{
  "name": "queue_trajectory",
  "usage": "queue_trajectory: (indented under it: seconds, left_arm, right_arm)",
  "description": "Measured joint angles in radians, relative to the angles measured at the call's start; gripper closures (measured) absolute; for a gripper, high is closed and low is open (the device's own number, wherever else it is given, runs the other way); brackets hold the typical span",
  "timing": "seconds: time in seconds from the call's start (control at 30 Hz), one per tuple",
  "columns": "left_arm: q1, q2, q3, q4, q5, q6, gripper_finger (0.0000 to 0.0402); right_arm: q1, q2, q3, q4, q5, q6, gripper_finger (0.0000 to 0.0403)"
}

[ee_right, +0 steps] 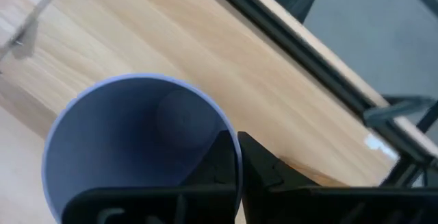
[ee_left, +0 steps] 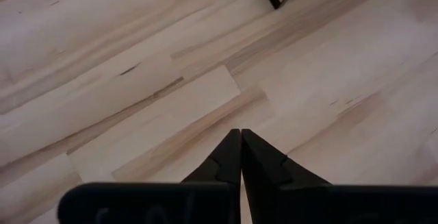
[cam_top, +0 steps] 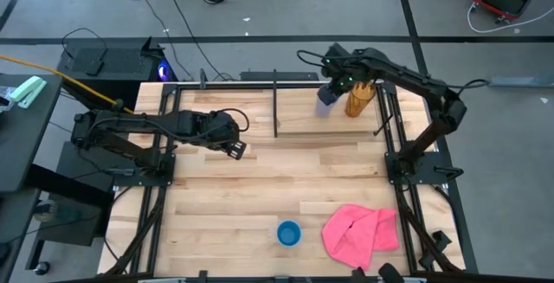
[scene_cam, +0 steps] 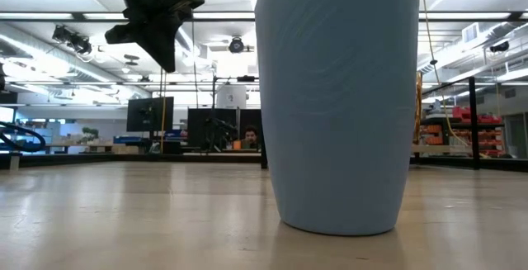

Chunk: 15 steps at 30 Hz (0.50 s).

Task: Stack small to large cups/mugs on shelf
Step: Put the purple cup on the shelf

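Observation:
My right gripper (cam_top: 334,89) is at the shelf's (cam_top: 299,125) far right part, shut on the pale lavender cup (cam_top: 326,101). The amber cup (cam_top: 360,99) stands on the shelf right beside it. The short blue cup (cam_top: 288,233) stands on its base on the table near the front edge, and it fills the low view (scene_cam: 342,105). My left gripper (cam_top: 237,150) hangs shut and empty above the table's left middle; it also shows in the low view (scene_cam: 157,30) and in its wrist view (ee_left: 241,131). My right gripper (ee_right: 237,142) pinches the lavender cup's wall at the rim (ee_right: 231,129), one finger (ee_right: 217,166) inside the cup and one (ee_right: 267,172) outside. The fingers come from above, pointing down. The cup is upright, mouth up; whether its base rests on the shelf I cannot tell.
A crumpled pink cloth (cam_top: 359,235) lies at the table's front right, beside the blue cup. A thin black divider post (cam_top: 275,101) stands on the shelf left of the lavender cup. Black frame bars (cam_top: 389,127) run along the table's right side.

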Motion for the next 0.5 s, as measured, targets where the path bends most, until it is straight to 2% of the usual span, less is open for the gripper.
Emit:
queue_trajectory:
  seconds: [0.5]
  left_arm:
    - [0.0, 0.0, 0.0, 0.014, 0.0, 0.001, 0.0389]
  right_arm:
    - [-0.011, 0.01, -0.028, 0.023, -0.023, 0.013, 0.04]
